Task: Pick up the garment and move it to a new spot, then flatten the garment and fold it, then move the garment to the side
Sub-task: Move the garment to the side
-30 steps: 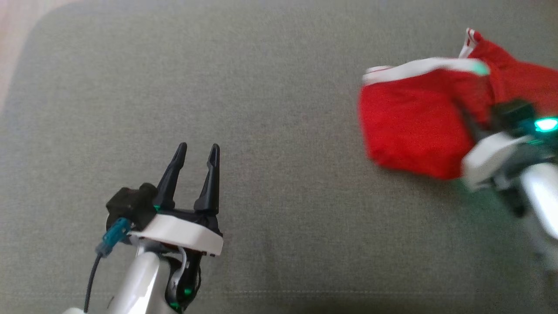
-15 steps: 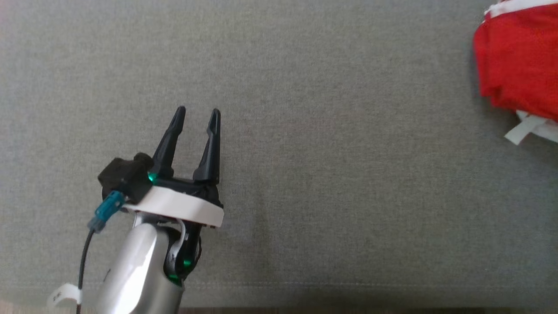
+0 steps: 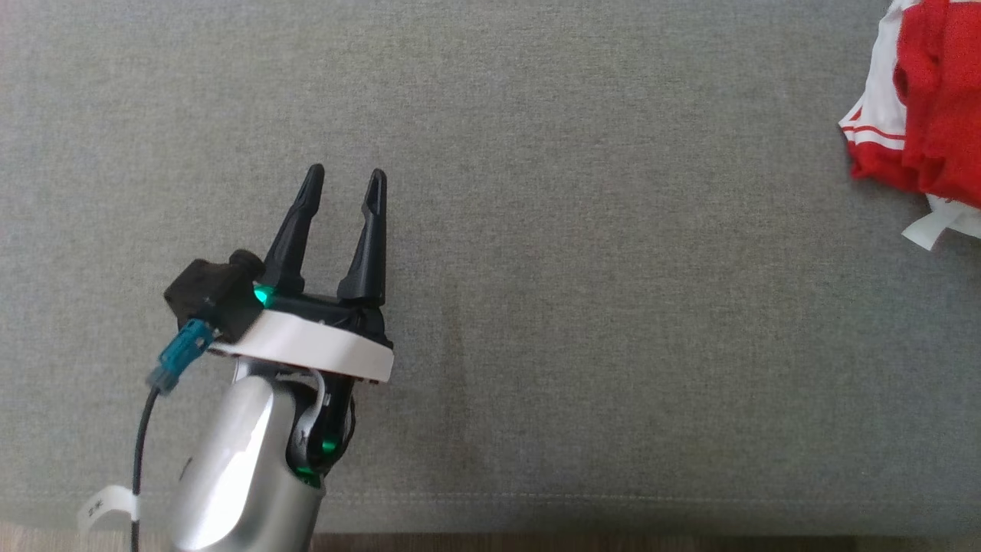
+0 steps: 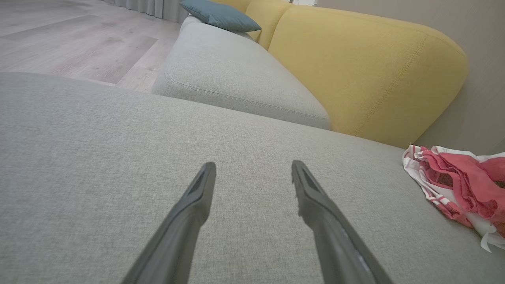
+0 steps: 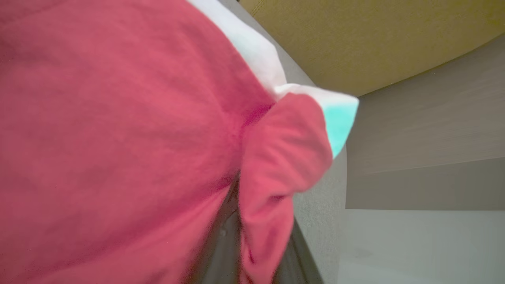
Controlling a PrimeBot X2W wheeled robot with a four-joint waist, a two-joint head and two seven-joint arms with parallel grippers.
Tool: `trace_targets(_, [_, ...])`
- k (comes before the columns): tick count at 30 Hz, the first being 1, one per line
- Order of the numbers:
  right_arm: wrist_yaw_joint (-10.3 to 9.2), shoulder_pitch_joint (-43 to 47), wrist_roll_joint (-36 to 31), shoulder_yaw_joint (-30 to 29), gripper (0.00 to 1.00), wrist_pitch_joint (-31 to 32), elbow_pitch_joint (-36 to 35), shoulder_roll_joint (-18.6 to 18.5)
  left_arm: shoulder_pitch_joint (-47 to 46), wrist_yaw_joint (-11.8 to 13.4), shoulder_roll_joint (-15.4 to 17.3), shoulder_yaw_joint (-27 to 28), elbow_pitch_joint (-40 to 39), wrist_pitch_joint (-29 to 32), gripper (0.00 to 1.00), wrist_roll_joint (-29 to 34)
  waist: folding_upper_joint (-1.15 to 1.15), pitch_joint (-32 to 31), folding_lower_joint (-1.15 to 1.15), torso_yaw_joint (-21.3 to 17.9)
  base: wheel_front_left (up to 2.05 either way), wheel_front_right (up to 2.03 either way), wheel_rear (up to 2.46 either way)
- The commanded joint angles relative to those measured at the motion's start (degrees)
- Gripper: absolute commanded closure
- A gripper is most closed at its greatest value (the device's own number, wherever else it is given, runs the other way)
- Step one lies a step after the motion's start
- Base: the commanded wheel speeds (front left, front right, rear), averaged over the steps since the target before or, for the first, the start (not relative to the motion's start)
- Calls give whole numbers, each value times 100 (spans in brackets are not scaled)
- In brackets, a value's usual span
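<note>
at the far right edge of the head view, the red garment [image 3: 939,100] with white trim lies bunched on the grey sofa seat [image 3: 582,322], partly cut off by the frame. in the right wrist view its red cloth is close against the camera. a fold of it runs down between the two dark fingers [image 5: 219,252] of the right hand [image 5: 256,236], which is pressed nearly together and pinching the garment. the left hand [image 3: 346,172] is over bare seat at the lower left, well apart from the garment, its fingers spread and holding nothing. in the left wrist view the garment sits crumpled near the seat's far corner, close to a yellow backrest [image 4: 355,67]. a second seat cushion [image 4: 236,83], a blue pillow [image 4: 219,15] and a wood floor [image 4: 79,39] lie beyond.
</note>
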Motion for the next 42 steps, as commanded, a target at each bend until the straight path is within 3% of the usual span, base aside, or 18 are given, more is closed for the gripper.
trace_targets(1, [1, 159, 62, -69, 100, 56, -195, -288, -154, -3, 44, 134, -206, -45, 0, -50, 0, 6, -1, 5, 0, 0, 0])
trace_targets(5, [1, 355, 108, -277, 100, 212, -419, -311, -158, -14, 44, 139, -194, -45, 0, -53, 0, 18, -1, 19, 0, 0, 0])
trace_targets(6, [1, 393, 117, -360, 85, 223, -461, -281, -155, -16, 44, 143, -191, -45, 0, -51, 0, 17, -1, 21, 0, 0, 0])
trace_targets(7, [1, 429, 132, -434, 51, 215, -507, -233, -153, -19, 44, 148, -187, -45, 0, -49, 0, 11, -1, 22, 0, 0, 0])
trace_targets(8, [1, 454, 135, -522, 0, 213, -547, -176, -151, -22, 44, 155, -181, -45, 0, -45, 0, 3, -1, 21, 0, 0, 0])
trace_targets(16, [1, 548, -270, -774, 0, 71, -991, 197, -112, -39, 44, 223, -92, -45, 0, -27, 0, -259, -1, 7, 0, 0, 0])
trace_targets(21, [1, 409, -452, -735, 0, -366, -1179, 661, 49, -41, 44, 301, -45, -45, 0, 32, 0, -686, -1, -46, 0, 0, 0])
trace_targets(27, [1, 357, -575, -568, 0, -1126, -1195, 1479, 336, -32, 44, 468, -47, -45, 0, 168, 0, -1248, -1, -130, 0, 0, 0])
trace_targets(36, [1, 727, -116, -454, 0, -2253, -1067, 2816, 776, -40, 44, 715, -112, -45, 0, 302, 0, -1898, -1, -203, 0, 0, 0])
trace_targets(42, [1, 1235, 133, -512, 0, -2854, -1051, 3453, 1004, -37, 44, 808, -155, -45, 0, 331, 0, -2165, -1, -228, 0, 0, 0])
